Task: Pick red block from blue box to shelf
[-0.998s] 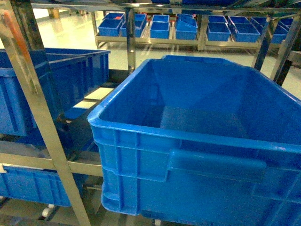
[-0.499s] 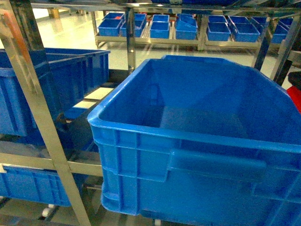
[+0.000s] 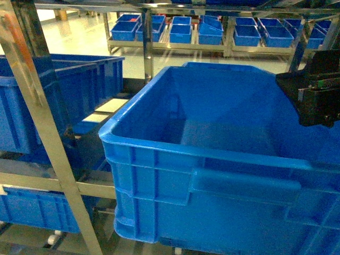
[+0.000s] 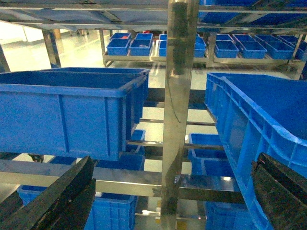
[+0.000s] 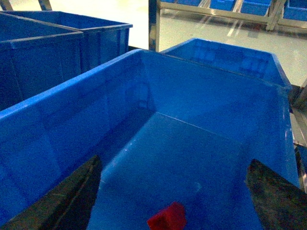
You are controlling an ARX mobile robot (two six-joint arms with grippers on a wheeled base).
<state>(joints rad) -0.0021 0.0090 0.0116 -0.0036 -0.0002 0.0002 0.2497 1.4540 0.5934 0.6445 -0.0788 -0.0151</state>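
Note:
The red block [image 5: 168,218] lies on the floor of the large blue box [image 5: 72,84], near the bottom edge of the right wrist view. My right gripper [image 5: 173,160] hangs open above the box's inside, its two dark fingers wide apart on either side of the block and not touching it. In the head view the right gripper [image 3: 313,95] shows as a black body over the far right rim of the blue box [image 3: 212,154]; the block is hidden there. My left gripper [image 4: 175,160] is open and empty, facing a steel post of the shelf [image 4: 180,96].
A second blue crate [image 3: 64,90] sits on the shelf [image 3: 37,106] to the left, with another crate [image 3: 32,210] on the tier below. A further blue crate [image 5: 225,57] stands behind the box. Distant racks hold several small blue bins [image 3: 180,29].
My right arm has come into the head view from the right edge and now hangs over the box's far right corner. The box and crates have not moved.

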